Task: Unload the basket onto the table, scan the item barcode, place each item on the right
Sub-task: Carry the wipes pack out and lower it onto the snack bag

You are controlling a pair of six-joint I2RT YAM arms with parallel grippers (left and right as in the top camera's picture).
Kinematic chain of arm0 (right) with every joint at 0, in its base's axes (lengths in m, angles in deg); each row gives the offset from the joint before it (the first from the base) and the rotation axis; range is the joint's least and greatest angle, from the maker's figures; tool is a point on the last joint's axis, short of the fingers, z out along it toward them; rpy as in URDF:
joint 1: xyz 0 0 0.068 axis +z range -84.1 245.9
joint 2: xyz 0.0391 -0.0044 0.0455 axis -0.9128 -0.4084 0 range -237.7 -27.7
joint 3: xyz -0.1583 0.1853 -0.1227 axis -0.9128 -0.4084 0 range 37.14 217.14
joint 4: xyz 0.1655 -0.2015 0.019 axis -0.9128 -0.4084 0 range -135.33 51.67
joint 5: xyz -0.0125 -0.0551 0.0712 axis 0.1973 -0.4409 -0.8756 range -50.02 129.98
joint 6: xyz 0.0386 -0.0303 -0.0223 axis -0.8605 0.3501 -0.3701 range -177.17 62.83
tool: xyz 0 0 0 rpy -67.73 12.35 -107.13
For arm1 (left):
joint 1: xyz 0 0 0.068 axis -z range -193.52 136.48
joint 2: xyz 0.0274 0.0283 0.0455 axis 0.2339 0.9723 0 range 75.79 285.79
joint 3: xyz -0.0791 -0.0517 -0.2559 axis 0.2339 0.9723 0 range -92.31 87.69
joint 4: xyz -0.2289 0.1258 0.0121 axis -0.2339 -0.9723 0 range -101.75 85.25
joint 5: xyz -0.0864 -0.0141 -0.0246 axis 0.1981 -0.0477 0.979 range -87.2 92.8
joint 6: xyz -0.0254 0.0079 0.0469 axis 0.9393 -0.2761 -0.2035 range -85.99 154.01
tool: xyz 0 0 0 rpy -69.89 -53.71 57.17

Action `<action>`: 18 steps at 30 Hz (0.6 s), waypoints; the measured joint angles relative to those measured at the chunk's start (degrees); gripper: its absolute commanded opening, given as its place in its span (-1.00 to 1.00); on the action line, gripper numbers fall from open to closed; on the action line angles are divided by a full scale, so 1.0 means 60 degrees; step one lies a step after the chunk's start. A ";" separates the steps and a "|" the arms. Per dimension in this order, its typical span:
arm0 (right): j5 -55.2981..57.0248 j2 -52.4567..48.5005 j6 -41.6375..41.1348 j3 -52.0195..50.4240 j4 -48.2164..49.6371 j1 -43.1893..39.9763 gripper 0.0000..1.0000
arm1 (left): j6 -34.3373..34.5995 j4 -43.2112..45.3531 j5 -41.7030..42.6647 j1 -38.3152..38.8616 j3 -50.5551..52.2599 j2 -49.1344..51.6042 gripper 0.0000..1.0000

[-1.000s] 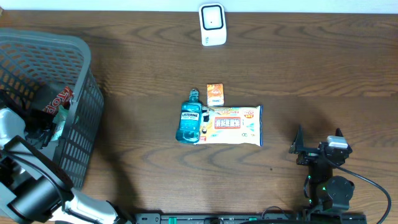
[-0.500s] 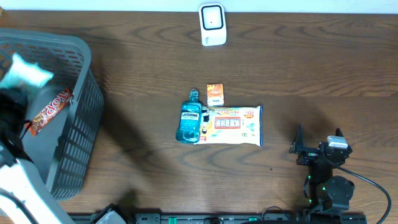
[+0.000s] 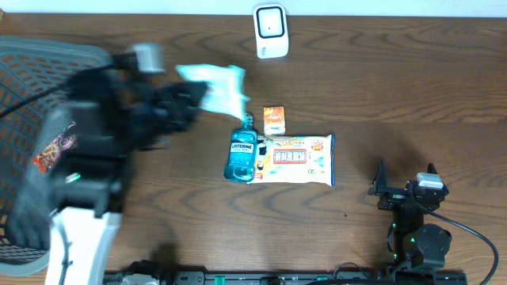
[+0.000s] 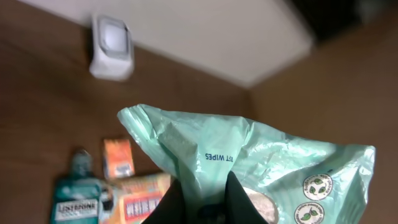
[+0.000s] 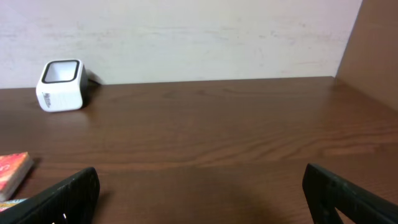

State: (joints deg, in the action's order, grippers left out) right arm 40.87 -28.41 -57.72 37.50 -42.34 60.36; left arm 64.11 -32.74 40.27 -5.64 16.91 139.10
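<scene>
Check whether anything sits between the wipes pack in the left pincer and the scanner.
Nothing visible does. The pack in the left pincer hangs above bare table, left of the scanner. The bottle and orange box lie nearer the robot, off that line.

— What sort of place is this?
— A shop checkout counter, by the look of it; a white barcode scanner (image 3: pixel 271 32) stands on a wooden table (image 3: pixel 396 95); in front of the scanner lie a mouthwash bottle (image 3: pixel 242 150), a wipes pack (image 3: pixel 299 158) and a small orange box (image 3: pixel 274 119); well left of the scanner, a grey shopping basket (image 3: pixel 32 52).
</scene>
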 measured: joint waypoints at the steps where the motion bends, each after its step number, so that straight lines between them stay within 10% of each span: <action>1: 0.0004 0.0000 0.0000 0.0000 0.0000 0.0000 0.98 | -0.0087 0.0029 -0.0535 0.0696 0.0000 0.0266 -0.86; 18: 0.0004 -0.0004 0.0000 0.0000 0.0004 0.0000 0.98 | -0.0495 0.5089 -0.3912 0.5679 -0.0004 0.7457 -0.85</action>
State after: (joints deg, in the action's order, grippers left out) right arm 40.89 -28.43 -57.72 37.50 -42.31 60.36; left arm 61.14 -2.21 16.80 28.43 16.89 183.84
